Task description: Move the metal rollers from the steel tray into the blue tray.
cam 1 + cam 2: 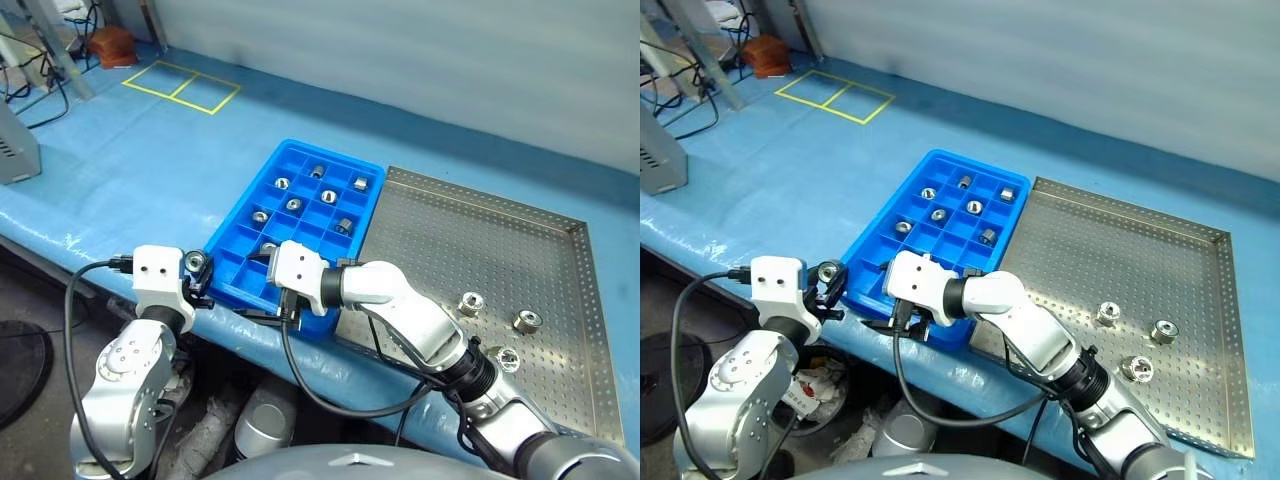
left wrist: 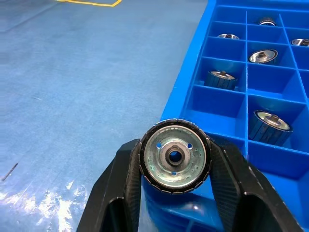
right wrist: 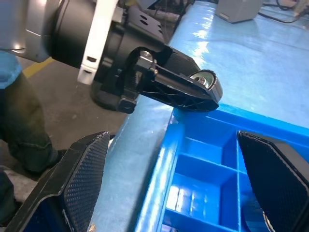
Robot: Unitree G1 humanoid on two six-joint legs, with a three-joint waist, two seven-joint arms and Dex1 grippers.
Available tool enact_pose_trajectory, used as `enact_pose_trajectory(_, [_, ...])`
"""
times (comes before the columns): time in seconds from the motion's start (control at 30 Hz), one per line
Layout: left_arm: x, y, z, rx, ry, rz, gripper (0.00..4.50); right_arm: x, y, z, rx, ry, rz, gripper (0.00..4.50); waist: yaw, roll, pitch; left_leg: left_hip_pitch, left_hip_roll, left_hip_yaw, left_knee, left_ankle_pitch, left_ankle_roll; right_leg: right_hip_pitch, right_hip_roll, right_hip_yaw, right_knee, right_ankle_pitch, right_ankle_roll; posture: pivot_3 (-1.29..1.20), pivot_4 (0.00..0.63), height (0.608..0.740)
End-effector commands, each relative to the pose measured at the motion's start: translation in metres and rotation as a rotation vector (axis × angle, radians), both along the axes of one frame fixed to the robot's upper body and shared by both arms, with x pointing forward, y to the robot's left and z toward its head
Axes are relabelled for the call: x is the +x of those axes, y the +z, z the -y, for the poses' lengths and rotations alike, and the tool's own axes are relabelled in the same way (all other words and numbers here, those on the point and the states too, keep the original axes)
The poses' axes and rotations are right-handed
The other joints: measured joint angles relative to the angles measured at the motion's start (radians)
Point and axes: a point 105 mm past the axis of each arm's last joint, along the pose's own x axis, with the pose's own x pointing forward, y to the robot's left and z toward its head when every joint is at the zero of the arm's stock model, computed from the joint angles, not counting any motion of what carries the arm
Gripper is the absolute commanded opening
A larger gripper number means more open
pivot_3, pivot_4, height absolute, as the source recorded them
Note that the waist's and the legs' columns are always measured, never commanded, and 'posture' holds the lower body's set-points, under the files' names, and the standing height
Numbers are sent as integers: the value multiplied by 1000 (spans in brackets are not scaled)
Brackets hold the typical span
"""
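My left gripper [image 1: 197, 268] is shut on a metal roller [image 2: 175, 155], a silver disc with a dark centre hole, held just off the near-left corner of the blue tray [image 1: 290, 146]. Several rollers [image 1: 328, 196] lie in the tray's square compartments. My right gripper [image 1: 262, 290] stands open with nothing between its fingers. It hangs over the blue tray's near edge and points toward the left gripper [image 3: 205, 89]. To the right lies the perforated steel tray [image 1: 480, 240], with three rollers [image 1: 470, 303] near its front right.
Both trays rest on a blue-covered table whose near edge [image 1: 120, 262] runs just beneath my grippers. A grey box [image 1: 15, 150] stands at the far left. Yellow tape squares [image 1: 182, 86] mark the far-left surface, with cables beyond.
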Motion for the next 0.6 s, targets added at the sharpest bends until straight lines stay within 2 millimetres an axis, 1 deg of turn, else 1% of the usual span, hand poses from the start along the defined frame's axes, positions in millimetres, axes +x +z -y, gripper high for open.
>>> enact_pose_trajectory(0.03, [5,6,8,-10,-57,28,1683,-5,13,1,44,-2,34,4500,15,0,0,0,0,0,0,0,0,-1,0,0,0,-1,-1,533,150,740])
enact_pose_trajectory(0.23, [10,19,23,-25,-155,74,1683,-6,13,5,50,-44,27,4500,51,0,0,-2,1,0,0,-2,-3,0,0,-2,0,-1,-1,533,150,740])
enact_pose_trajectory(0.33, [13,22,27,-30,-187,82,1683,-6,12,7,49,-58,24,4500,65,0,0,-2,1,-1,0,-2,-4,-1,0,-4,0,0,0,533,150,740])
enact_pose_trajectory(0.37, [15,22,29,-29,-193,78,1683,-5,12,8,48,-62,23,4500,68,0,0,-2,1,-1,0,-3,-5,-1,0,-5,0,0,0,441,150,740])
enact_pose_trajectory(0.5, [18,16,29,-18,-198,53,1683,-4,11,10,47,-74,23,4500,61,0,0,-2,2,-1,0,-3,-5,0,0,-5,0,-1,0,441,150,740])
enact_pose_trajectory(0.6, [20,8,32,-25,-214,21,1683,-3,12,11,51,-83,22,4500,50,0,0,-2,2,-1,0,-3,-5,0,0,-5,0,-1,-1,429,150,740])
